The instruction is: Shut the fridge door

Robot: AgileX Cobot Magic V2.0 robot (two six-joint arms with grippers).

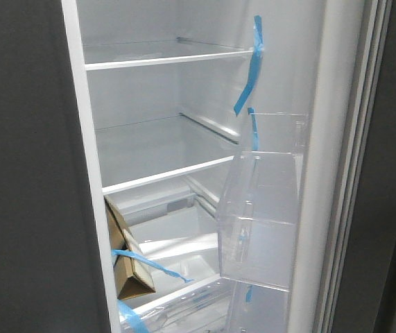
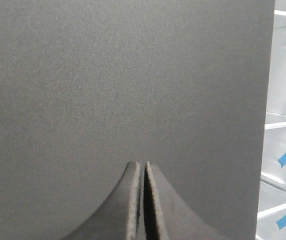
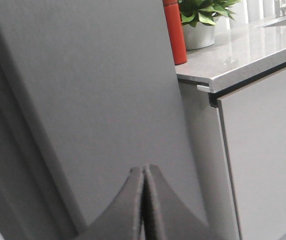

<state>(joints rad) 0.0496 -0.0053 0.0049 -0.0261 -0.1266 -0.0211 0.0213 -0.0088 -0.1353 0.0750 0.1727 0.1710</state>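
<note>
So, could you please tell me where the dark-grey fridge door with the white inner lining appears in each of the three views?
Front view: the dark-grey fridge door with white inner lining and clear bins stands open along the right side.
Left wrist view: not identifiable; the dark-grey fixed panel fills the picture, behind the left pincer.
Right wrist view: its matte grey outer face fills the left, behind the right pincer.
Shared landmark: blue tape strips inside the fridge, front and left wrist views.

Front cam close, facing fridge interior (image 1: 184, 139)

fridge door (image 1: 364, 208) cut off by frame edges, cardboard box (image 1: 125, 260) partly hidden behind fixed panel (image 1: 24, 173)
</note>
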